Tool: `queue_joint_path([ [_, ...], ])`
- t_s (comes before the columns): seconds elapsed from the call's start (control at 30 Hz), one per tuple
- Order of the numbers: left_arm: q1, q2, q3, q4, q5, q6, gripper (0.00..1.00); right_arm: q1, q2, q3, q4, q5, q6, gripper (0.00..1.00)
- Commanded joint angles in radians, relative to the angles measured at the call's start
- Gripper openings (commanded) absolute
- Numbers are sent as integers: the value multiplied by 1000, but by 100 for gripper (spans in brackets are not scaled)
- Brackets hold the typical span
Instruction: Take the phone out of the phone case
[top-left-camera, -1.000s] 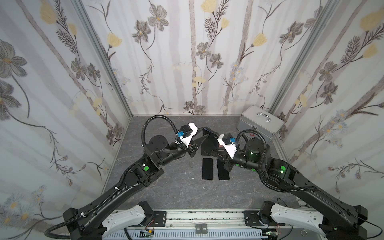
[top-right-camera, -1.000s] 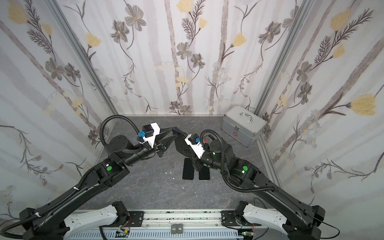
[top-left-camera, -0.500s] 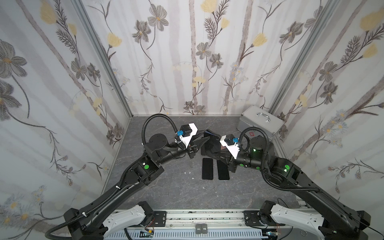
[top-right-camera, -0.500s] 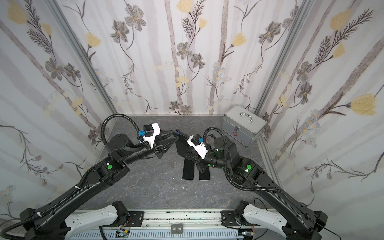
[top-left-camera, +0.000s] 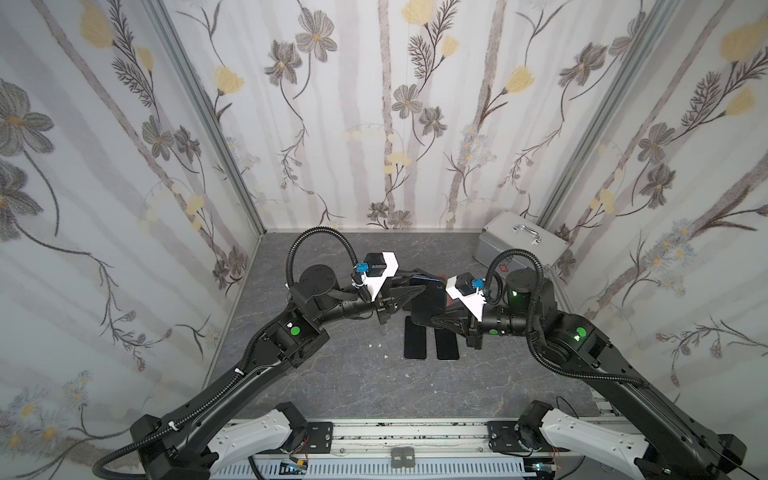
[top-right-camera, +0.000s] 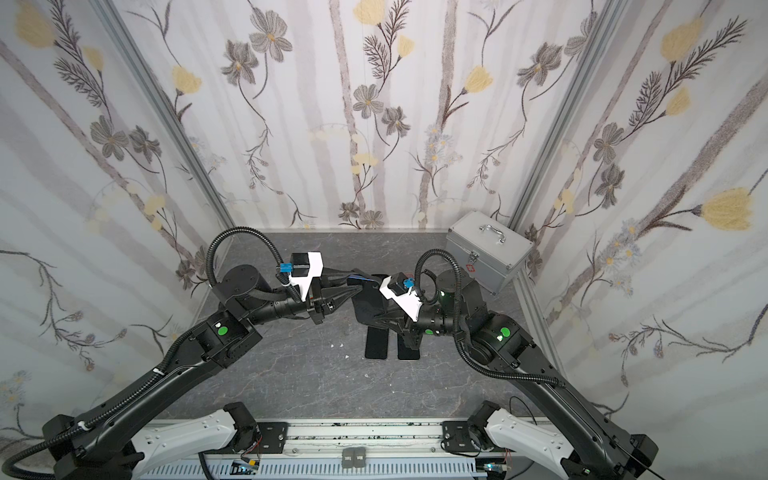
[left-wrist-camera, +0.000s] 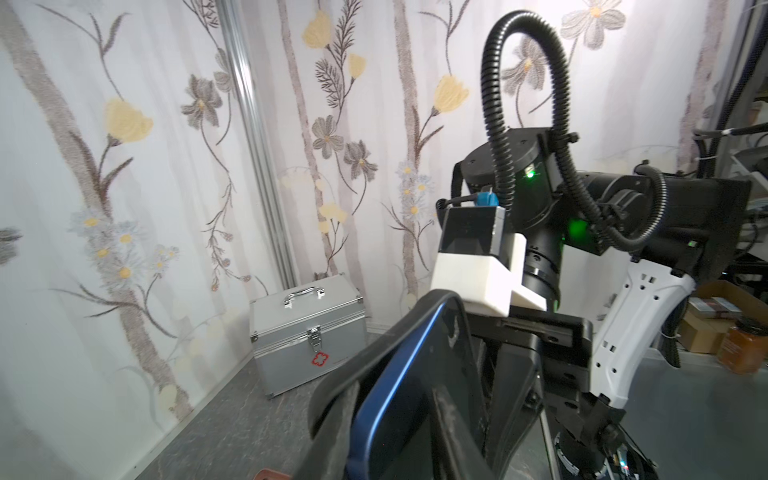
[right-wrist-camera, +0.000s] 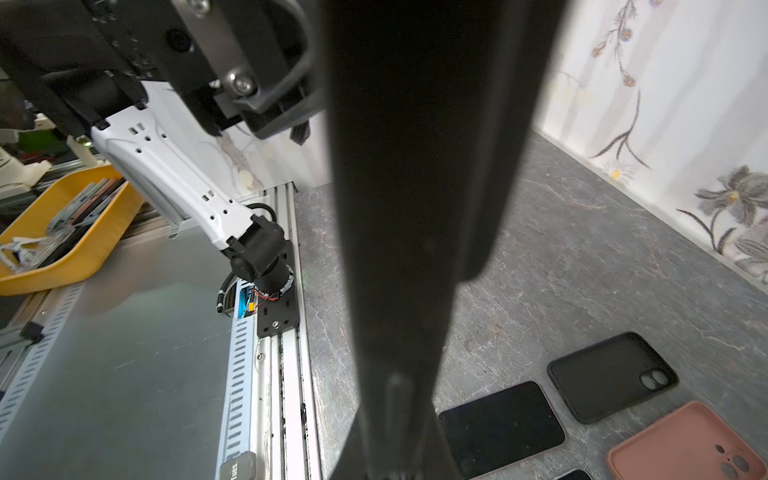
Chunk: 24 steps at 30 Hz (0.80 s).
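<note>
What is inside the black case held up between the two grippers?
A blue-edged phone, one edge already clear of the case; the phone's back is hidden by the case.

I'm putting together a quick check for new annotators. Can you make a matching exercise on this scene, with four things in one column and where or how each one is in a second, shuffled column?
Column 1
1. silver metal box with a handle
2. blue-rimmed phone
3. terracotta soft phone case
4. yellow plastic tray

Column 2
A. lies empty on the grey table
B. off the table, with flat things in it
C. in the far right corner, by the wall
D. raised off the table, partly out of a black soft case

Pairs: 1-C, 2-D, 3-A, 4-B
</note>
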Motion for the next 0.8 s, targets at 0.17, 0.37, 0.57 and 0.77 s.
queue_joint_path([
  [0.17,-15,6,1,-83,387,-44,28,-44,6,-9,239,-110,4,0],
  [0.37,-14,-25,-32,-68,381,-70,27,-96,-50,-63,404,-150,101,0],
  [0.57,-15,-41,-60,-37,347,-91,29,-104,-83,-108,560,-173,190,0],
  [0.77,-13,-46,-142,191,327,-209,29,-104,-96,-188,776,-199,324,0],
])
